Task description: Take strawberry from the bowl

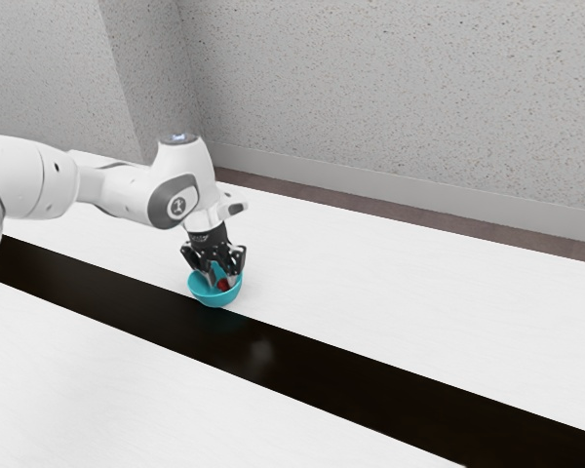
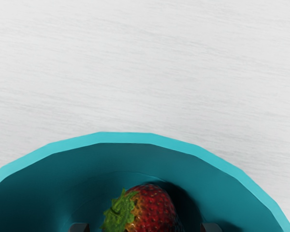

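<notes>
In the exterior view, our arm [image 1: 127, 190] reaches in from the exterior view's left, with our pincer [image 1: 221, 280] pointing down into a teal bowl [image 1: 214, 299]. The bowl stands on the white desk [image 1: 390, 302], just beside its dark band [image 1: 302, 363], towards the desk's wall-side edge. In the wrist view, we see the strawberry [image 2: 154, 210] inside the bowl, between our widely parted fingertips [image 2: 79, 228], gripped by neither.
</notes>
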Robot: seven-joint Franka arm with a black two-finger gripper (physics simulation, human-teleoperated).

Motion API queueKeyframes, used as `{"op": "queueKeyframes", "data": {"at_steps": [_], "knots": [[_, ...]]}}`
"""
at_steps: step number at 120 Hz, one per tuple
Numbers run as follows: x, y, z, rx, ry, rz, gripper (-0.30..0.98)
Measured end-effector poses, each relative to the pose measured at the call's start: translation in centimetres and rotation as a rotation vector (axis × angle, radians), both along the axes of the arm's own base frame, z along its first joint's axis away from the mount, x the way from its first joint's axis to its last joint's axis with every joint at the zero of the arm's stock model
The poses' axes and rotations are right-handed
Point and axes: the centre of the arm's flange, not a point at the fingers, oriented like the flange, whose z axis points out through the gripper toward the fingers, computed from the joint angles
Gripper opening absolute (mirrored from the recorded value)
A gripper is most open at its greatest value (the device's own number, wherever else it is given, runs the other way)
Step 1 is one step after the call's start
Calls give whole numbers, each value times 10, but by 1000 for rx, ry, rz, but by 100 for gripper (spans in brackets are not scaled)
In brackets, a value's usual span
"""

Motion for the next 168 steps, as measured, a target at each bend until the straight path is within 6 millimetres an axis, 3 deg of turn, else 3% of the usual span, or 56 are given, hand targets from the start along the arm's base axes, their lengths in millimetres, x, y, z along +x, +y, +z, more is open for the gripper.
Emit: {"op": "queueKeyframes", "data": {"at_steps": [109,144,157,168], "knots": [[5,6,2,-1,-69,16,11],[0,2,24,25,-87,19,5],[-6,-4,43,43,-90,19,4],[-7,-22,68,48,-109,2,3]]}}
